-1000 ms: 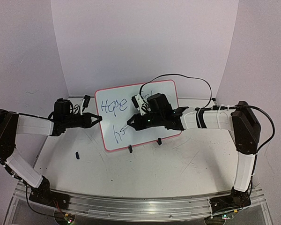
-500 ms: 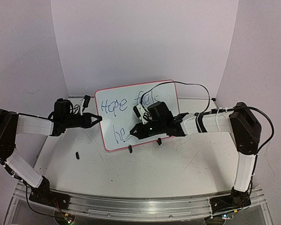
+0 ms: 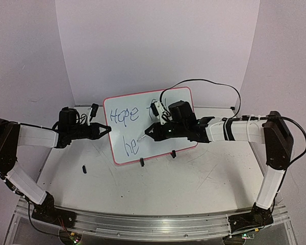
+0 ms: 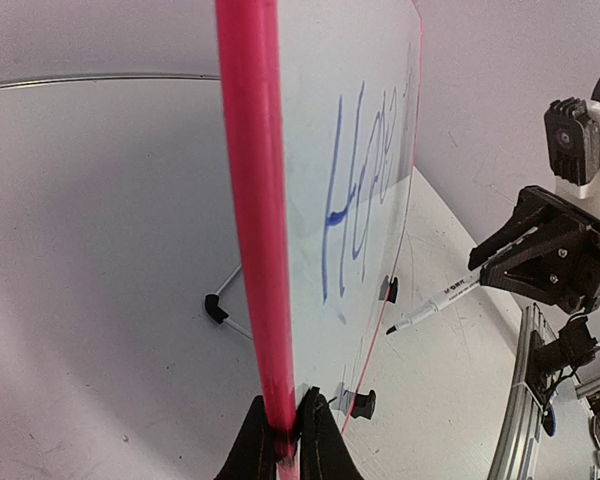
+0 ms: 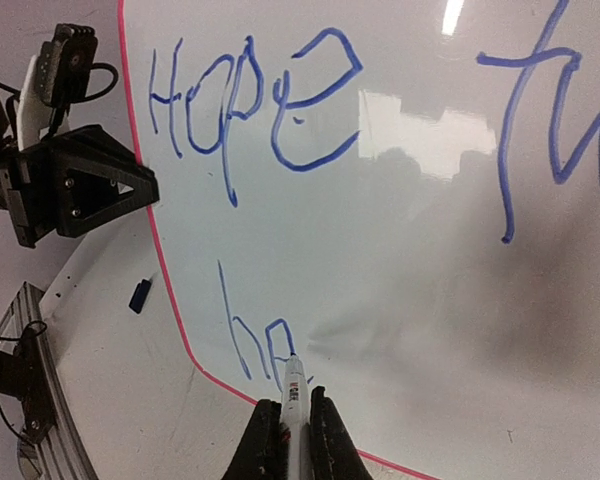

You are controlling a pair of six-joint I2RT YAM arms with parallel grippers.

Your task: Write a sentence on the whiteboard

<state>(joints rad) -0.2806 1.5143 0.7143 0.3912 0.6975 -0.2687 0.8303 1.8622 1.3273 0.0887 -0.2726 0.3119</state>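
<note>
Though partly hidden behind the right arm (image 3: 234, 130), reads "Hope fu" on top and "he" below: blue sentence (image 3: 123, 116). Stands upright on black feet (image 3: 142, 162) at the back of the tabletop (image 3: 168, 184), whiteboard (image 3: 158, 150) rim pinched tight by left end effector (image 3: 109, 129). Grips marker (image 5: 294, 385) snugly in right end effector (image 3: 147, 133), tip right by "he". Cannot tell if touching.

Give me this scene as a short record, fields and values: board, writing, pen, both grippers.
whiteboard: upright on black clip feet
left gripper: shut on the whiteboard's left rim
right gripper: shut on the marker
marker: tip at the whiteboard, beside "he"
sentence: blue; top line starts "Hope fu", "he" below; unfinished
</note>
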